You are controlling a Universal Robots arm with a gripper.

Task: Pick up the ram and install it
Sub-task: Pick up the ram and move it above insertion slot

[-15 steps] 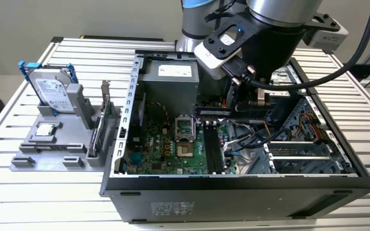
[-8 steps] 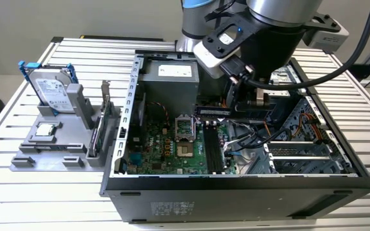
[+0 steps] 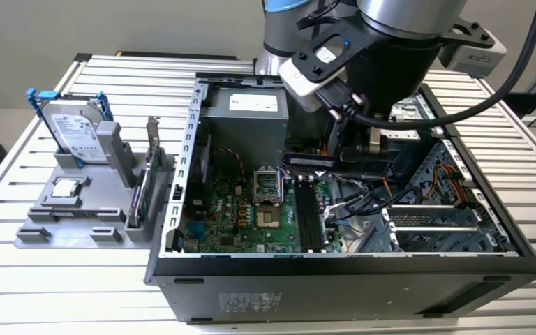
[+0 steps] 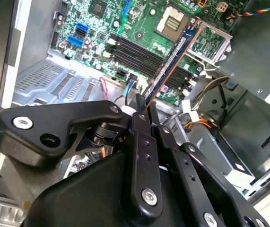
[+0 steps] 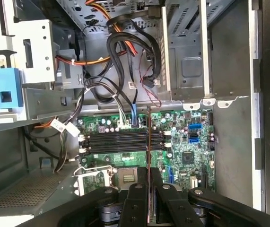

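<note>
The ram (image 3: 319,161) is a long dark stick held level above the motherboard (image 3: 249,216) inside the open computer case (image 3: 343,279). My gripper (image 3: 366,155) is shut around the middle of it. In the second wrist view the ram (image 4: 172,59) sticks out from between the black fingers (image 4: 139,111) of the gripper (image 4: 146,111), over the black memory slots (image 4: 139,56). The first wrist view shows the ram (image 5: 148,142) edge-on as a thin line running across the memory slots (image 5: 120,142), with the gripper (image 5: 149,187) below it. The ram hangs above the slots, apart from them.
Loose black and coloured cables (image 5: 125,52) hang in the case beside the slots. A processor socket (image 3: 266,185) and a power supply (image 3: 245,105) lie close by. On the exterior view's left, a grey holder (image 3: 72,223) carries a hard drive (image 3: 72,129) and a bracketed card (image 3: 151,167).
</note>
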